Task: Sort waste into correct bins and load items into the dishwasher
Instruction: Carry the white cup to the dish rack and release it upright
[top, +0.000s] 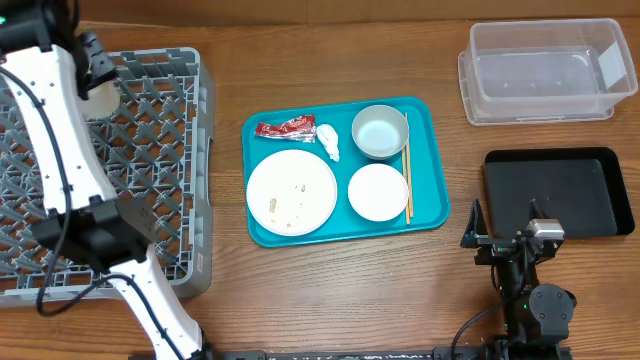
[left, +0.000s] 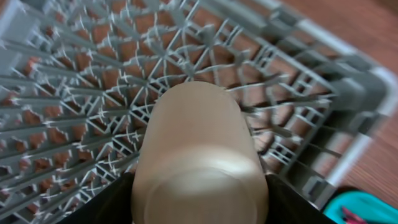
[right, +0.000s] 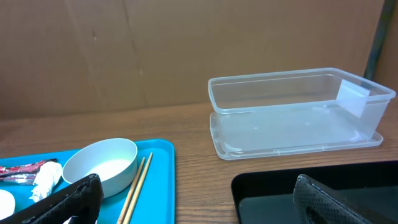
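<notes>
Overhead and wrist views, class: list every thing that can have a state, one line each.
left claw: shut on small white cup
small white cup: held over dish rack
right claw: open, empty
white plate: soiled with scraps
grey-blue bowl: upright, on teal tray
clear tub: empty
black tray: empty
red wrapper: crumpled

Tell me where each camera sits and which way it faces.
Overhead: fixed above the table, looking straight down at dish rack, teal tray, clear tub, black tray; both arms show.
Left wrist: over the rack, looking down along the cup gripped between its fingers.
Right wrist: low beside the black tray, facing the tub; its open fingers show.
Shared: both wrist views catch the teal tray.
</notes>
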